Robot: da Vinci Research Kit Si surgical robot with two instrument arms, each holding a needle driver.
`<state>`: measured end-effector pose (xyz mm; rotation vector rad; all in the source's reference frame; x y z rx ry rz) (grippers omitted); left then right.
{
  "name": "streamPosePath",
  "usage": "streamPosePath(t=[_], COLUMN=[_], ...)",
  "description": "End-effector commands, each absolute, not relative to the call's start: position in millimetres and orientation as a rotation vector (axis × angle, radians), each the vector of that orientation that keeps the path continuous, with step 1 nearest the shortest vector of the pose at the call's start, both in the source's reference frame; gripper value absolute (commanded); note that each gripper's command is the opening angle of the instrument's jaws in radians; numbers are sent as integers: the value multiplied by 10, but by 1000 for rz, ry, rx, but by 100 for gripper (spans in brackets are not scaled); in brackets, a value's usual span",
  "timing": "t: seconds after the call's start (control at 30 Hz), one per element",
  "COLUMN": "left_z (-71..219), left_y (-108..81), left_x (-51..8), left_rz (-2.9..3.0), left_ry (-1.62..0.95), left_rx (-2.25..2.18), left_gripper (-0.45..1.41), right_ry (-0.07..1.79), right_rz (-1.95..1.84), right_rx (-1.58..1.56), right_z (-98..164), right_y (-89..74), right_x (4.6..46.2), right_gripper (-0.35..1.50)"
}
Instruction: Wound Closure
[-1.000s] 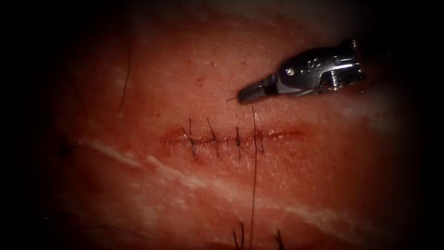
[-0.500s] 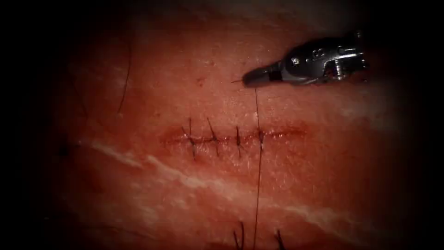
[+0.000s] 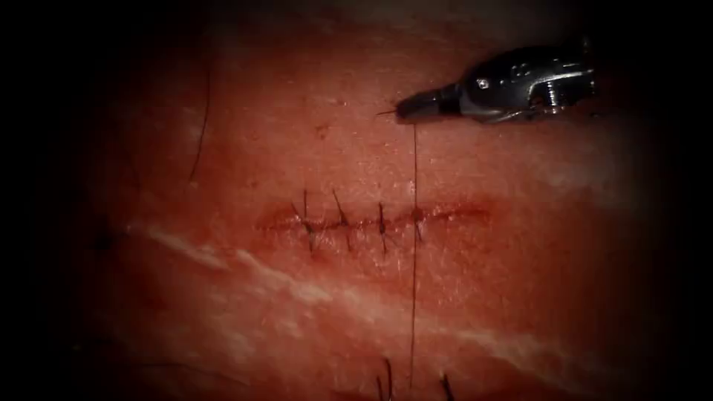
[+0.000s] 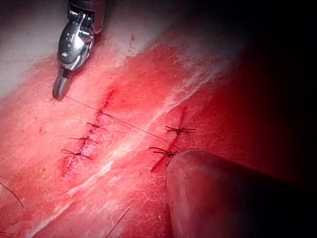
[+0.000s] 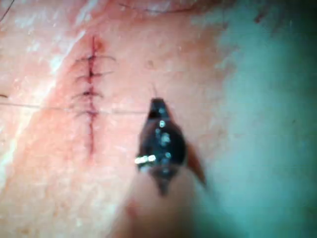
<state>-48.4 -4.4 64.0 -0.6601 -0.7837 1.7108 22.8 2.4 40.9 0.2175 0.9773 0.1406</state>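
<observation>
From the endoscope, the tissue [image 3: 245, 148] lies under the light with its cut [image 3: 460, 215] running across it. Four dark stitches [image 3: 342, 219] cross the cut. The right arm's tool [image 3: 407, 110] hangs on the far side of the cut, toward its right end. Its fingers are pressed together on the thread [image 3: 414, 178]. From the tip the thread runs straight to the cut, meets it at the rightmost stitch, and carries on over the near tissue. A thin dark sliver [image 3: 386, 113] pokes out past the tip. I cannot tell whether it is the needle's end or a tail of thread. Short cut ends of thread [image 3: 386, 380] stand up at the near edge.

From the left wrist camera, the right arm's tool [image 4: 59, 91] stands steeply with its tip just above the tissue [image 4: 148, 74], and its fingers are closed. The thread [image 4: 124, 121] stretches taut from the tip across the cut [image 4: 106, 96] toward a second stitched line [image 4: 171, 141]. A blunt, blurred form [image 4: 223, 193] sits very close to the camera. I take it for the left arm's tool, and I cannot tell what it holds.

From the right wrist camera, the right arm's tool [image 5: 157, 104] points up the picture alongside the cut [image 5: 91, 134] and stands apart from it. The faint thread [image 5: 49, 106] crosses the cut among the stitches [image 5: 91, 74].
</observation>
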Motion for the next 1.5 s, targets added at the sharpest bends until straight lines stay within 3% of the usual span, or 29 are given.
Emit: streamPosePath(t=[0.03, 0.67, 0.7, 0.77, 0.93, 1.27, 1.5], left_z=[644, 616, 611, 599, 580, 581, 579], left_y=[-52, -17, -9, 13, 63, 120, 133], left_x=[-492, -483, -480, -473, -451, -425, -427], left_rz=[1717, 1791, 1794, 1806, 1826, 1864, 1877], left_ry=[-788, -764, -758, -735, -678, -626, -607], left_rx=[-661, -688, -698, -720, -755, -784, -791], left_gripper=[-45, -45, -45, -45, -45, -45, -45], right_ry=[977, 1025, 1048, 1083, 1135, 1130, 1077], right_rz=[139, 144, 156, 174, 181, 97, -42], right_rx=[221, 197, 185, 167, 157, 152, 213], right_z=[415, 407, 403, 395, 368, 309, 275], right_y=[15, -1, -4, -8, -25, -75, -104], right_x=[231, 224, 220, 212, 183, 167, 172], right_gripper=[-35, -35, -30, 10, 73, 113, 93])
